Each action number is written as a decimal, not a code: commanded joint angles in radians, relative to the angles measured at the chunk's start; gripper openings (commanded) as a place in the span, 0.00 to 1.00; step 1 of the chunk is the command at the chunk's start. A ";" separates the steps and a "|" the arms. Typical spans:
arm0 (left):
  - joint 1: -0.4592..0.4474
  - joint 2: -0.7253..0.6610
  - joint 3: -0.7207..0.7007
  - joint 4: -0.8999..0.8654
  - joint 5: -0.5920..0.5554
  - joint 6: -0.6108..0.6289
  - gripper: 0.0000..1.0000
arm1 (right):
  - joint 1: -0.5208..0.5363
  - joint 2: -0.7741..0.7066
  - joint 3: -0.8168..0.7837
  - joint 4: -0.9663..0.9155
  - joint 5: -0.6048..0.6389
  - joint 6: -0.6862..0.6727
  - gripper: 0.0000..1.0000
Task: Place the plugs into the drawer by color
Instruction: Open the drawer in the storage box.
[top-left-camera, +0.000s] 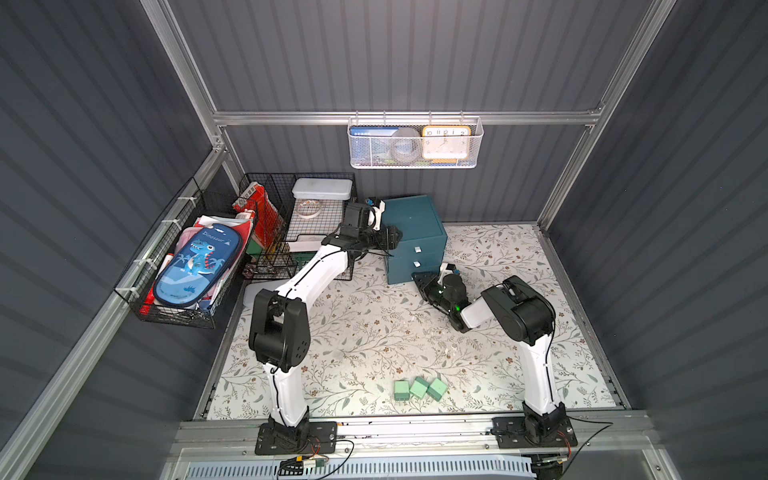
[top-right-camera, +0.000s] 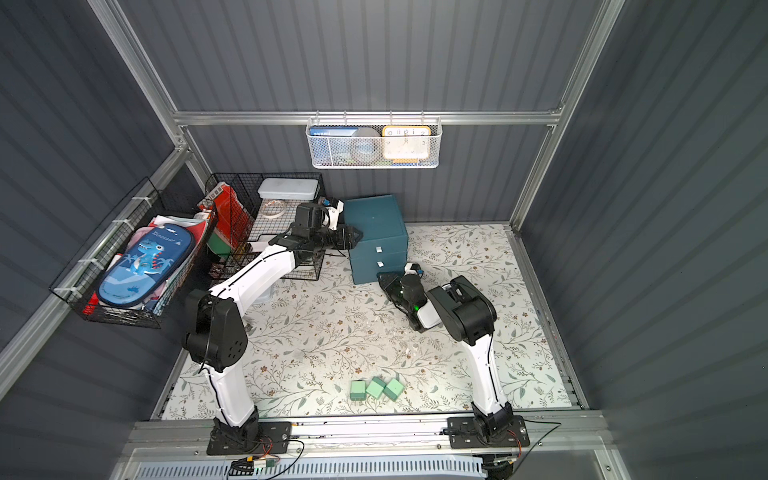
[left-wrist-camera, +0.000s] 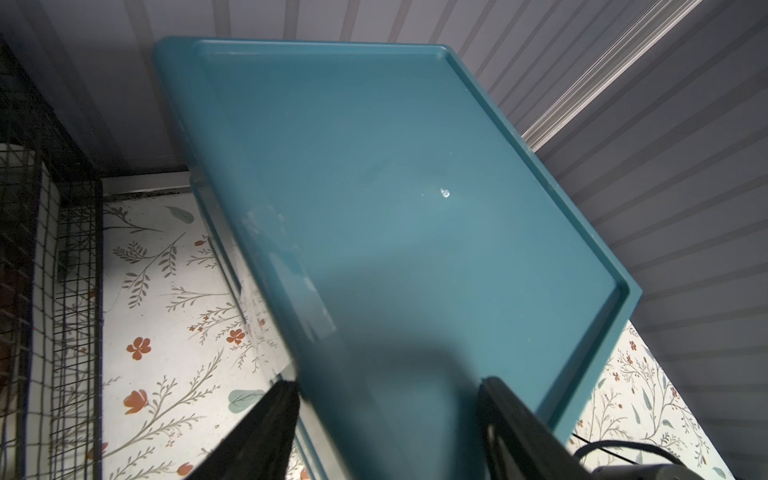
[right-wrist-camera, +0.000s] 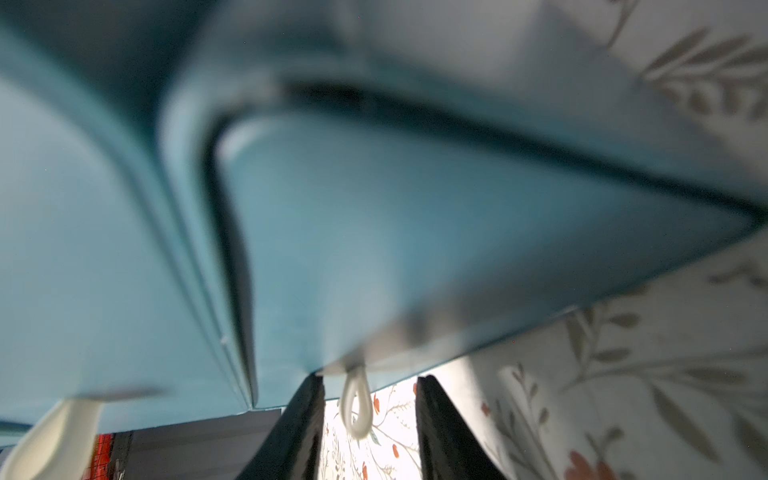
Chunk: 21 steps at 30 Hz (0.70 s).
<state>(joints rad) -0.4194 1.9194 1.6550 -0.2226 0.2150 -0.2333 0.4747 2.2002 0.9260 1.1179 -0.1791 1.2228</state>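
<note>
- My right gripper (right-wrist-camera: 370, 380) is released. Its jaws stand apart on either side of the white tab (right-wrist-camera: 356, 409), with a gap showing on both sides of the loop, so nothing is clasped yet.
- I have it low and level with that tab because, as I read it, this is the bottom drawer (right-wrist-camera: 415, 249). The loop is the only thing to pull it by, and the drawer front sits flush, closed.
- A second tab (right-wrist-camera: 54, 440) lies just beside that gripper, clear of the jaws.
- My left gripper (left-wrist-camera: 386, 384) is at the top corner of the cabinet (left-wrist-camera: 374, 187), on the far side from the right one, with a finger on either side of that corner. I cannot tell whether it is clamping or only resting there.
- I judge it sits there as a brace, because the plastic cabinet looks light and could slide toward the right gripper on a pull.
- The plugs (top-left-camera: 419, 388), three green ones, lie close together in a row on the surface (top-left-camera: 374, 332). They are well behind the right gripper, toward the arm bases, and no pink or teal plug shows anywhere.
- So the step in hand looks like opening a drawer for the greens. Closing squarely on the tab matters, since the thin loop could slip out.
</note>
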 joint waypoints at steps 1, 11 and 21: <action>-0.010 0.075 -0.027 -0.182 -0.037 0.035 0.72 | 0.004 0.012 0.027 0.005 -0.014 -0.001 0.37; -0.010 0.077 -0.026 -0.182 -0.035 0.038 0.73 | -0.003 -0.013 -0.010 0.017 -0.007 -0.021 0.00; -0.010 0.076 -0.026 -0.179 -0.035 0.036 0.73 | 0.012 -0.179 -0.164 -0.051 -0.045 -0.078 0.00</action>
<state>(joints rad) -0.4194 1.9251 1.6661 -0.2321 0.2134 -0.2329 0.4805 2.0769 0.7986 1.0901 -0.1986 1.1839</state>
